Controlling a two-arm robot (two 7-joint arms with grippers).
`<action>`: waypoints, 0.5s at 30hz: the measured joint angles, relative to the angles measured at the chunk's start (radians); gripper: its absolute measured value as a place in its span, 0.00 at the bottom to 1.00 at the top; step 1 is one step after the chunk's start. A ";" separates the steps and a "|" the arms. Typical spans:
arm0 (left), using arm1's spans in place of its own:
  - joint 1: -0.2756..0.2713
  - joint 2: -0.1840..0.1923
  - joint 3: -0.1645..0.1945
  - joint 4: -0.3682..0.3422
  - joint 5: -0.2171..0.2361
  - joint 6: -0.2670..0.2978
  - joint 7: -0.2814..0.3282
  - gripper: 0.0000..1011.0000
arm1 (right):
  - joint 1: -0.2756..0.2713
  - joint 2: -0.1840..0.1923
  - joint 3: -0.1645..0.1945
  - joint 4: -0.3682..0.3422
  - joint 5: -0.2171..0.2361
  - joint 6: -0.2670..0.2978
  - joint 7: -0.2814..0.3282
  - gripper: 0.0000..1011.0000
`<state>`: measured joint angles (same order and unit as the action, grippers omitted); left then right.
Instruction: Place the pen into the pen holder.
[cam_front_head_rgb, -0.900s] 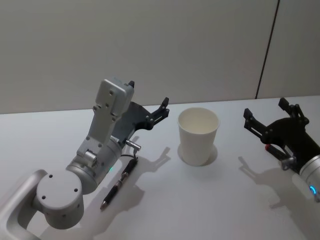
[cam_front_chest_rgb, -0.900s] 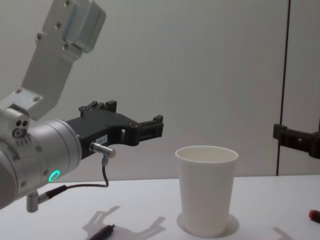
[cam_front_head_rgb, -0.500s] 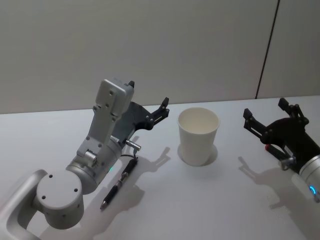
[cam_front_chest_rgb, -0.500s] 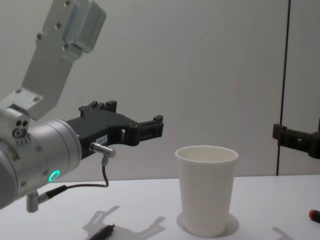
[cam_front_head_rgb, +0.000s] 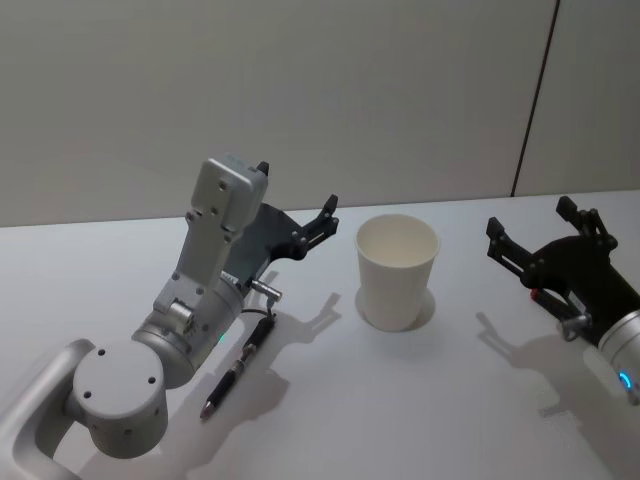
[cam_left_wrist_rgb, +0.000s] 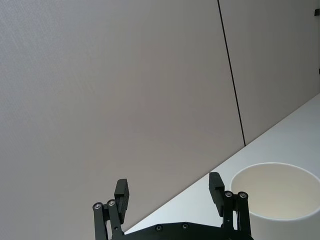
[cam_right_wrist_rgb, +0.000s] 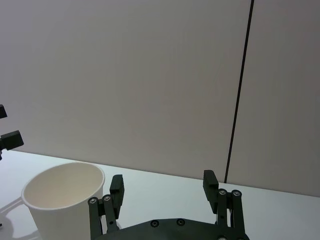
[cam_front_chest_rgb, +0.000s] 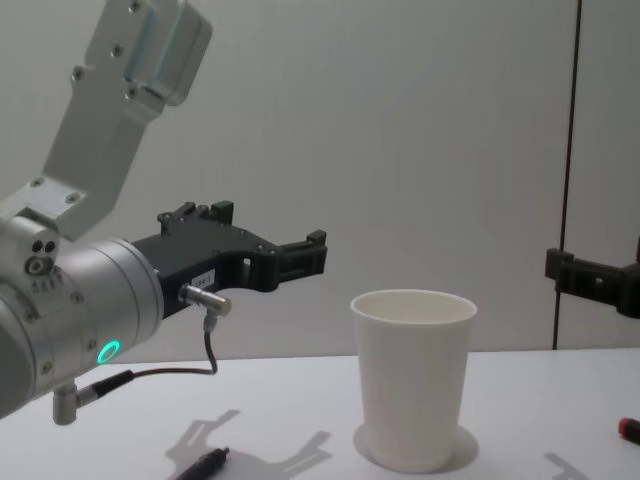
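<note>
both agape, left gripper (cam_front_head_rgb: 296, 188) and right gripper (cam_front_head_rgb: 530, 216) flank the pen holder (cam_front_head_rgb: 397, 278); pen (cam_front_head_rgb: 238, 367) lies apart

The pen holder (cam_front_head_rgb: 398, 270) is looking like matt white paper, the table (cam_front_head_rgb: 420, 400) smooth and matt; the left gripper (cam_front_head_rgb: 296, 187) and right gripper (cam_front_head_rgb: 531, 217) are showing matt black plastic, the pen (cam_front_head_rgb: 238, 367) is glinting glossy

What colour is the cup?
The cup is plain white, with no pattern; the chest view shows it best.

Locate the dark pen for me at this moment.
Head view: the slim dark pen lies flat on the white table on the robot's left, apart from the white paper cup.
</note>
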<state>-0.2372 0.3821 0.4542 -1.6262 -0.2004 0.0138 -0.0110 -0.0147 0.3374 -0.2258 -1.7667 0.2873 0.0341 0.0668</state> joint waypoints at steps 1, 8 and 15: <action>0.000 0.000 0.000 0.000 0.000 0.000 0.000 0.99 | 0.000 0.000 0.000 0.000 0.000 0.000 0.000 0.99; 0.000 0.000 0.000 0.000 0.000 0.000 0.000 0.99 | 0.000 0.000 0.000 0.000 0.000 0.000 0.000 0.99; 0.000 0.000 0.000 0.000 0.000 0.000 0.000 0.99 | 0.000 0.000 0.000 0.000 0.000 0.000 0.000 0.99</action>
<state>-0.2371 0.3821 0.4542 -1.6262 -0.2004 0.0139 -0.0109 -0.0146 0.3374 -0.2259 -1.7667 0.2873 0.0341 0.0668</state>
